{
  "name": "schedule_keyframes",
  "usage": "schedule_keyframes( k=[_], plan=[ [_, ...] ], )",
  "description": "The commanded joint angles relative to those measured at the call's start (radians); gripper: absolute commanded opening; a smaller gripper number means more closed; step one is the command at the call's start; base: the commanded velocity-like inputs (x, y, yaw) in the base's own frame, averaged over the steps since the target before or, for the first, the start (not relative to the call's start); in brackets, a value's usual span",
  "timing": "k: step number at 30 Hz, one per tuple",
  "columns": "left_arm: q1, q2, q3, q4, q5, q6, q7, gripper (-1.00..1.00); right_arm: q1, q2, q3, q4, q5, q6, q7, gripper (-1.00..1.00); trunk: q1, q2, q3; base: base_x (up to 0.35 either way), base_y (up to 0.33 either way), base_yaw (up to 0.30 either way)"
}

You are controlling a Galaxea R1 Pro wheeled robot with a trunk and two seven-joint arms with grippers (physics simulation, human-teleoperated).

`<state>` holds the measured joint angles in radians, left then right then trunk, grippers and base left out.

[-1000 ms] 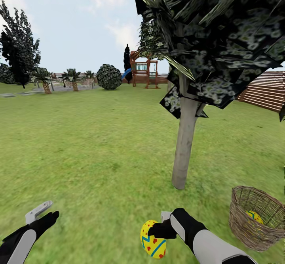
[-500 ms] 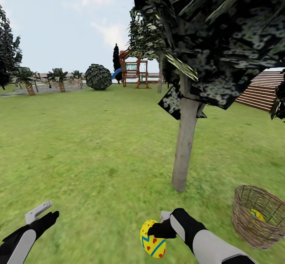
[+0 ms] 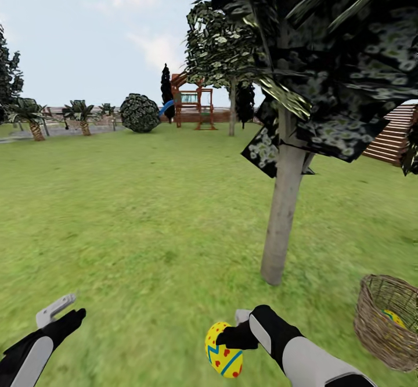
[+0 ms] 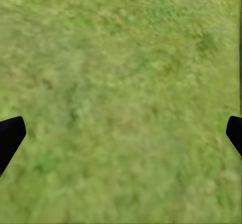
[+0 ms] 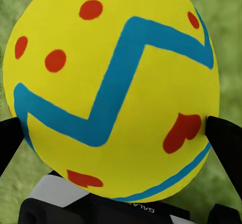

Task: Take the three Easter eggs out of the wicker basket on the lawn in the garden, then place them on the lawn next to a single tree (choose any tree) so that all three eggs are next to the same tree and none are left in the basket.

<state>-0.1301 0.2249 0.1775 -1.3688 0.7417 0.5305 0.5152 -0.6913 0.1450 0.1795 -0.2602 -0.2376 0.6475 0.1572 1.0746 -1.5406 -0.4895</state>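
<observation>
Right now my right gripper (image 3: 227, 340) is clamped on one Easter egg (image 3: 224, 350), carried low over the lawn (image 3: 145, 230) so I can set it by the grey-trunked tree (image 3: 283, 212) just ahead. My left gripper (image 3: 57, 312) hangs spread and empty above the grass. The wicker basket (image 3: 388, 323) sits near the tree's right, another egg (image 3: 395, 317) showing inside. Beyond lie a playset (image 3: 188, 105), a round bush (image 3: 139, 113) and slatted fence (image 3: 395, 137).
</observation>
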Motion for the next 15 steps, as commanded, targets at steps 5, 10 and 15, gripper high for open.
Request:
schedule_keyframes(
  k=[5,10,15],
  plan=[
    [0.000,0.001,0.000,-0.002,0.009,-0.004,0.008,1.00,-0.001,-0.001,0.008,-0.001,-0.009,0.004,0.001,-1.00,0.000,-0.001,-0.001,0.225,0.256,-0.275],
    [0.000,0.001,0.000,-0.002,0.010,-0.006,0.008,1.00,-0.001,0.001,0.008,-0.001,-0.009,0.004,0.005,-1.00,0.000,-0.001,-0.001,0.229,0.244,-0.286],
    [0.000,0.001,0.000,-0.002,0.010,-0.006,0.008,1.00,-0.001,0.001,0.009,-0.001,-0.009,0.003,0.007,-1.00,0.000,-0.001,-0.001,0.229,0.206,-0.118]
  ],
)
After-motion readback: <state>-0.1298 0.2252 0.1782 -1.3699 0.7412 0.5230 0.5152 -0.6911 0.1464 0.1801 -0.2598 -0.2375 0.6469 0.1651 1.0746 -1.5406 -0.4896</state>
